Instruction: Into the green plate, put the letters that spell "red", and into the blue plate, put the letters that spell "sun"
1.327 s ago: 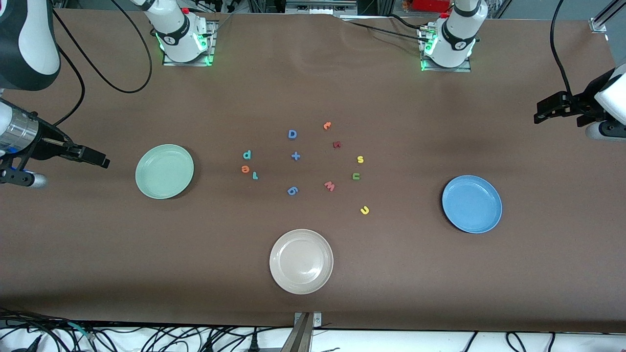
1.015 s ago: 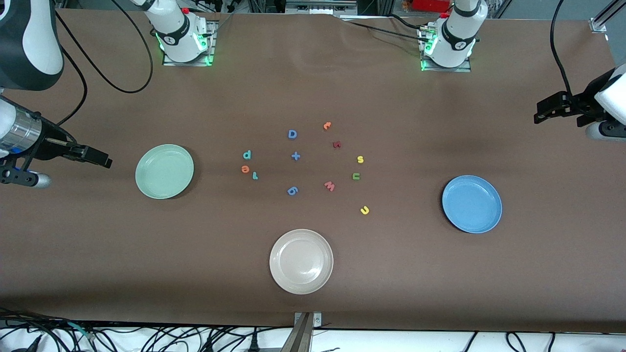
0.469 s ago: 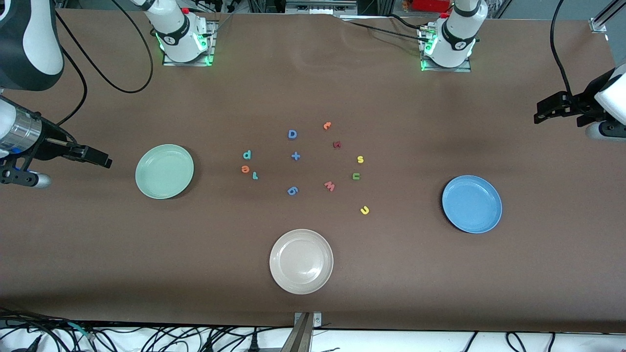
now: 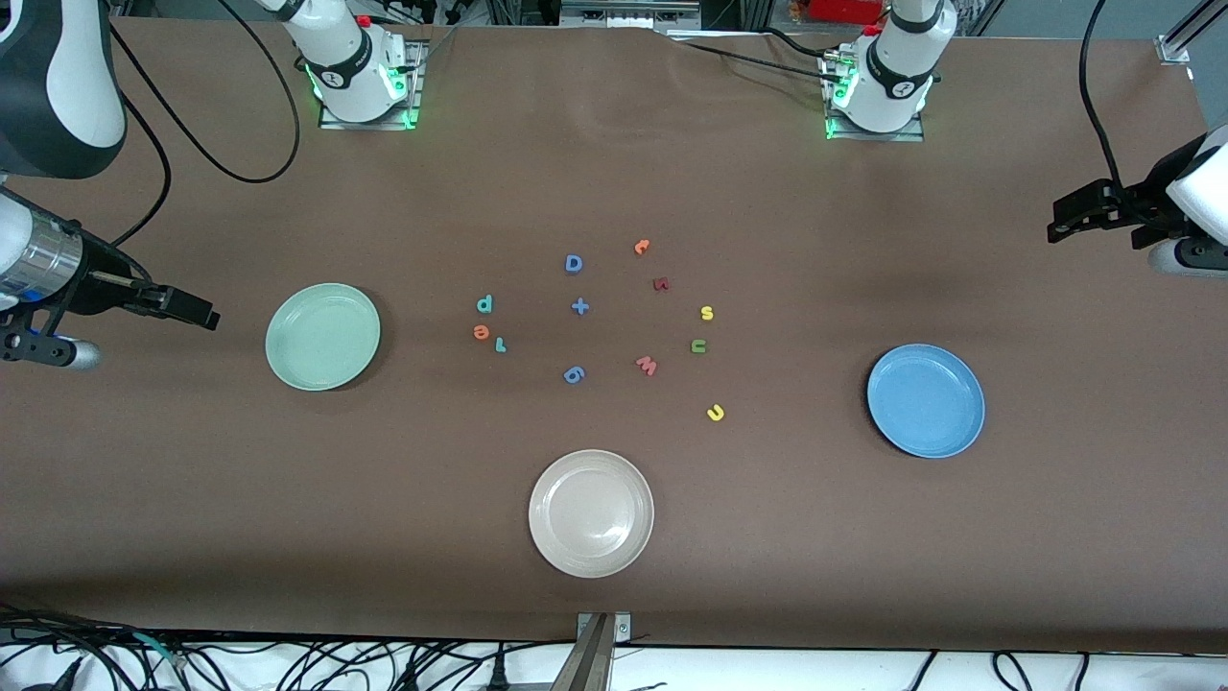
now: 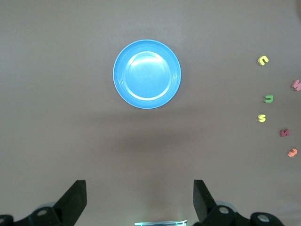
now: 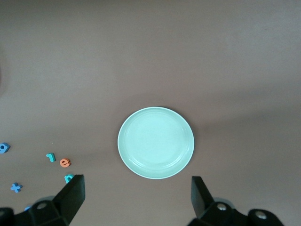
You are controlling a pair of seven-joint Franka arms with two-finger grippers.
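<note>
- Tabletop [image 4: 614, 595]: brown, and it carries everything. Progress is nil: all six task letters lie loose on it and both target plates are empty.
- Green plate [image 4: 322, 337]: toward the right arm's end, at 9 o'clock from the letter cluster. Round, so no long axis; it sits flat, rim up. The right wrist view shows it bare.
- Blue plate [image 4: 926, 400]: toward the left arm's end, at about 4 o'clock from the cluster. Flat, rim up, bare in the left wrist view.
- Beige-white plate [image 4: 591, 513]: at 6 o'clock from the cluster, not part of the task.
- Right tool [image 6: 136, 200]: over the tabletop near the green plate, at its 9 o'clock in the front view; jaws spread wide, empty.
- Left tool [image 5: 139, 202]: over the left arm's end, at 1 o'clock from the blue plate; jaws wide, empty. Neither arm is near a letter.
- "red" set: teal "d" [image 4: 484, 304], orange "e" [image 4: 482, 332] and teal "r" [image 4: 500, 345], close together on the cluster's 9 o'clock edge. All lie flat; the "d" stem runs roughly 12 to 6, the "r" is tilted.
- "sun" set: yellow "s" [image 4: 707, 312], dark green "n" [image 4: 698, 346] and yellow "u" [image 4: 715, 413], strung roughly 12 to 6 on the 3 o'clock edge, well apart from the blue plate. Each is flat; the "n" lies turned on its side.
- Left to do, by my judgement: six picks and six placements.
</note>
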